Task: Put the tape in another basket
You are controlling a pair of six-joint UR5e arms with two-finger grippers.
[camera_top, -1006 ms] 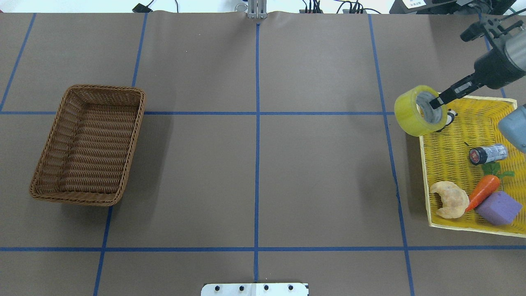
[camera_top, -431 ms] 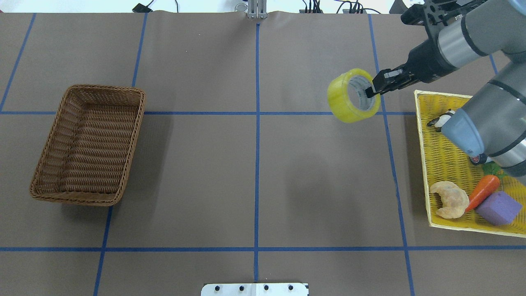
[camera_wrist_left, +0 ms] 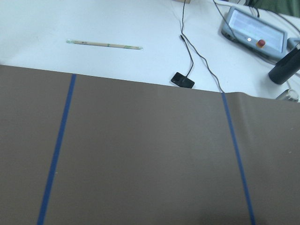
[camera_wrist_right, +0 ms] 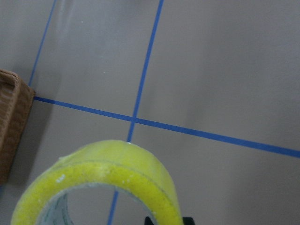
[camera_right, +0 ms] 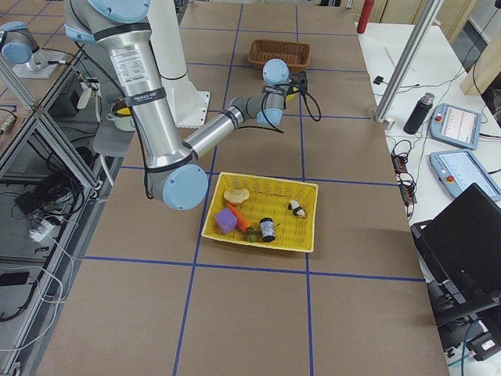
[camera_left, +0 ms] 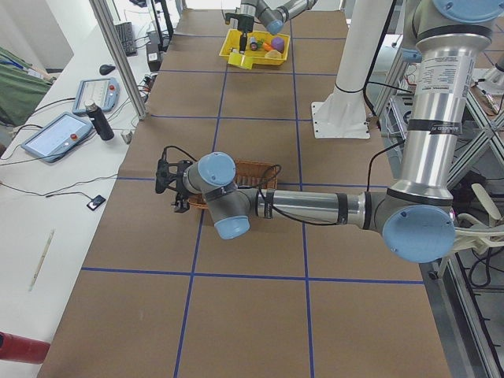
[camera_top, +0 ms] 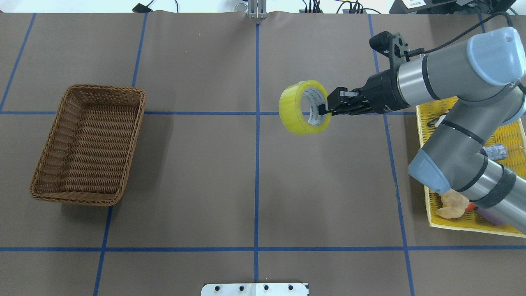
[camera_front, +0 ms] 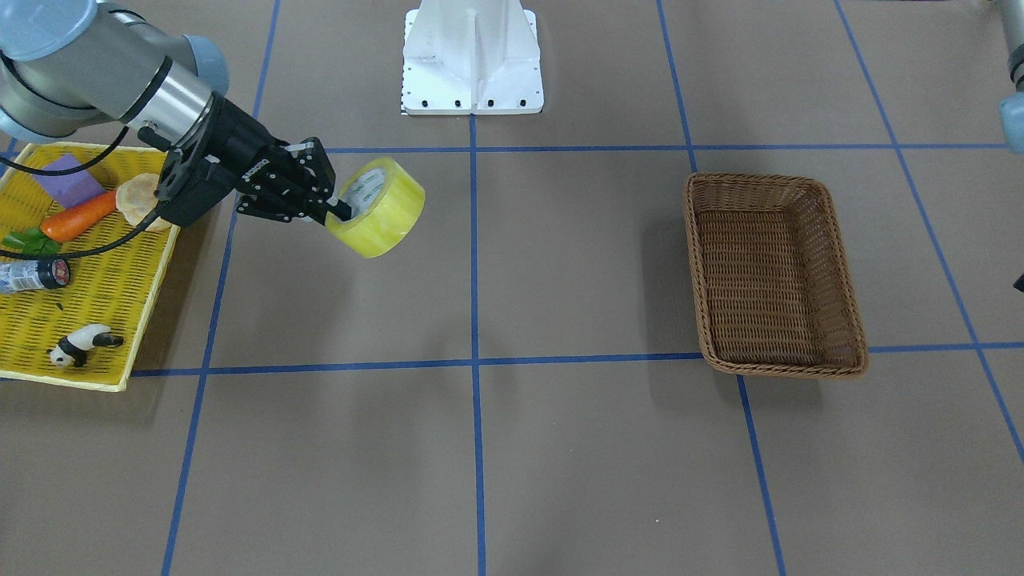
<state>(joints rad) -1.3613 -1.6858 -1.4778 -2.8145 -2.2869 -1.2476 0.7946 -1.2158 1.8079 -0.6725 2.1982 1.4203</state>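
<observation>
The tape (camera_top: 296, 111) is a yellow-green roll with a whitish printed core. It hangs in the air over the table's middle, just right of the centre line. My right gripper (camera_top: 326, 107) is shut on its wall, one finger inside the core. In the front view the tape (camera_front: 386, 210) is right of the right gripper (camera_front: 336, 210). The right wrist view shows the tape (camera_wrist_right: 112, 173) close up, with a corner of the basket (camera_wrist_right: 11, 122) at its left edge. The brown wicker basket (camera_top: 88, 144) stands empty at the far left. My left gripper (camera_left: 168, 185) shows only in the exterior left view; it is open.
A yellow mesh tray (camera_front: 120, 304) at the right end holds a croissant (camera_front: 136, 198), a carrot (camera_front: 78, 216), a purple block (camera_front: 68, 176), a small bottle (camera_front: 32, 274) and a panda figure (camera_front: 76, 344). My right arm (camera_top: 452, 135) reaches over the tray. The white robot base (camera_front: 472, 64) stands at the table's edge.
My right gripper has carried the tape leftward from the yellow tray's corner to near the table's centre line. The basket has not moved.
</observation>
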